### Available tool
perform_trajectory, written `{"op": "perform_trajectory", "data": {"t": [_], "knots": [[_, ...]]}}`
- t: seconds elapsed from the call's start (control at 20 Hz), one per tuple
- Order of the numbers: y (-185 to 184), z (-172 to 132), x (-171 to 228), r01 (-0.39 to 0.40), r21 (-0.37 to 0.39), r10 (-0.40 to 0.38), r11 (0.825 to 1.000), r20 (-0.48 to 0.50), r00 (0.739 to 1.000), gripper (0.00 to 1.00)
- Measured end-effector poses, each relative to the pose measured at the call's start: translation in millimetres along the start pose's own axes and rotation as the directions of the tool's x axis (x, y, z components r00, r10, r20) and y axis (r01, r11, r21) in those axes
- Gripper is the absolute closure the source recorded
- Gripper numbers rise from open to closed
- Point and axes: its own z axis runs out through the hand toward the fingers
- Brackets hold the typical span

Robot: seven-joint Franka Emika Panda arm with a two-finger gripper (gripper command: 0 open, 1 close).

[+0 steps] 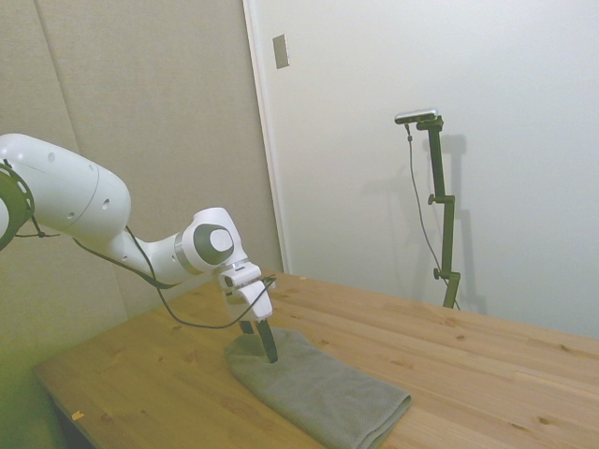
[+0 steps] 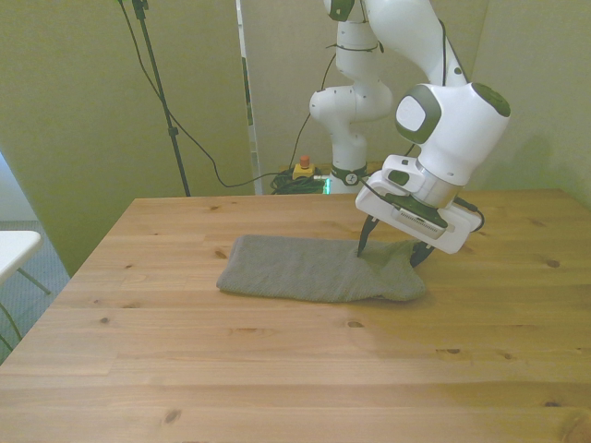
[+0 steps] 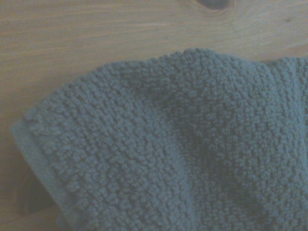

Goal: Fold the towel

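Towel point(image 2: 314, 270), grey-olive terry, lies flat on the wooden table point(image 2: 277, 369) as 1 long folded strip, running across the front view from its left toward its right, in the middle of the tabletop. Its end on the front view's right bunches up slightly. Close up, the wrist view shows looped pile point(image 3: 183, 144) and a rounded corner with bare wood beside it. At that bunched end the gripper point(image 2: 395, 251) points down, its 2 dark fingers point(image 2: 365, 235) spread apart, one on each side of the raised cloth, tips at the towel's surface. Whether they touch it is unclear.
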Motion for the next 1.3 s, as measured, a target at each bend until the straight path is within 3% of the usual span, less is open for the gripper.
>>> {"op": "perform_trajectory", "data": {"t": [1.1, 1.3], "knots": [[1.7, 5.0, -8.8, 0.017, -0.003, -0.017, 1.0, 0.002, 1.0, 1.0], [-0.6, -2.8, -7.9, 0.02, 0.031, -0.02, 0.999, -0.003, 1.0, 1.0]]}}
